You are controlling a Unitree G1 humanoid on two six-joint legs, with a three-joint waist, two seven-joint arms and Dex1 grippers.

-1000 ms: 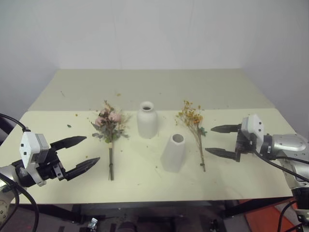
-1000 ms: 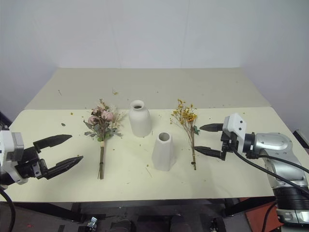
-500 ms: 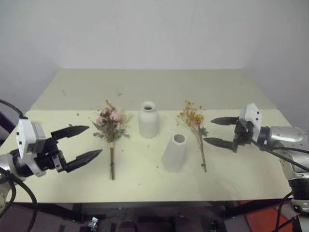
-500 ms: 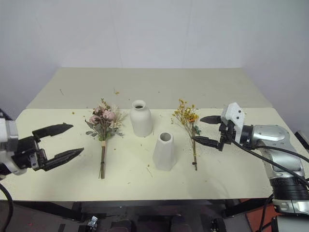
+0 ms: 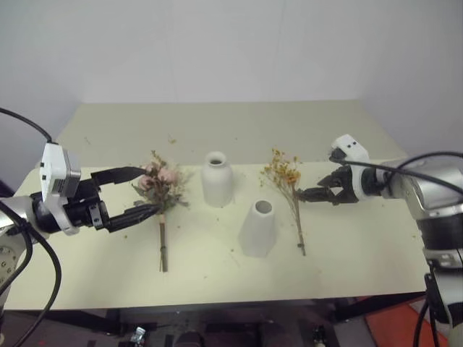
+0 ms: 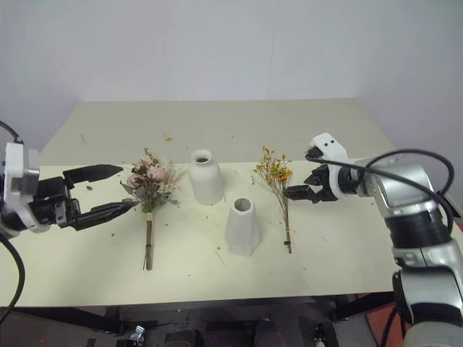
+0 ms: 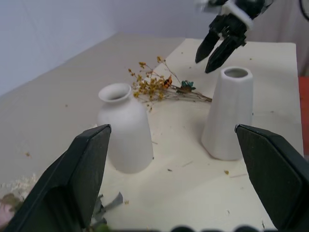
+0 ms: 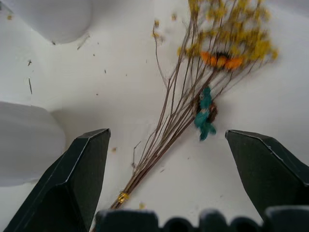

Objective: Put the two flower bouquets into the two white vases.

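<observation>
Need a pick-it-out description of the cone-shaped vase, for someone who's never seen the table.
On the pale yellow table, two white vases stand upright in the middle, between two bouquets lying flat. The cone vase is the one nearer the front edge, just beside the yellow sprig. Unlike the bottle vase behind it, which has rounded shoulders, it tapers straight to a narrow mouth.

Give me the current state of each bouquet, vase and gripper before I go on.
Pink rose bouquet: lying flat on the table, not gripped.
Yellow sprig: lying flat, not gripped.
Bottle-shaped vase: upright, empty.
Cone vase: upright, empty.
Left gripper: open, held high over the table.
Right gripper: open, above the yellow sprig's stems.
</observation>
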